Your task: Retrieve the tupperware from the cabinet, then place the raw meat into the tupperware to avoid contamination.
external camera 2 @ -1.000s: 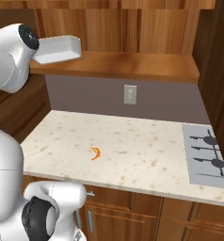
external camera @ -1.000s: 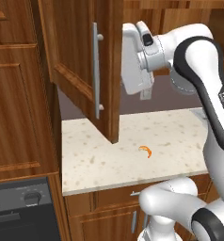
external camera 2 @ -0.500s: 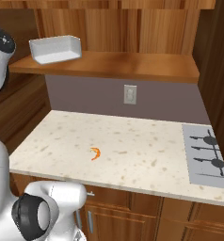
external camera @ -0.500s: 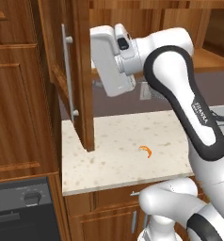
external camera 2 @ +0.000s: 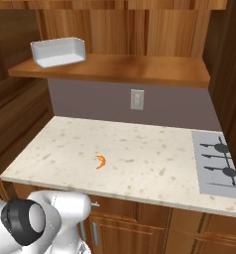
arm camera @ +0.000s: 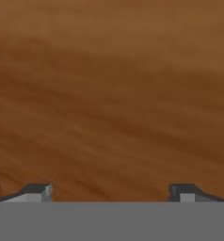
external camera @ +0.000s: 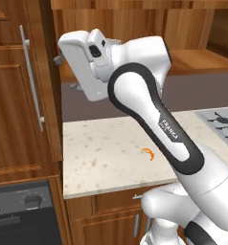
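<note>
Gripper jaws wide apart, nothing held, facing brown wood. Tupperware upper left of right base view, on cabinet shelf. Meat on counter, centre-left.

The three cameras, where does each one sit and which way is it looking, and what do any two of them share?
Left base view: behind the arm's left, looking forward and down at the counter; white arm and open door show.
Right base view: behind its right, facing the shelf with the tupperware; the robot's base shows at lower left.
Hand view: on the hand, facing brown wood close up; end effector open.
Both base views share the meat on the counter and the stove.
</note>
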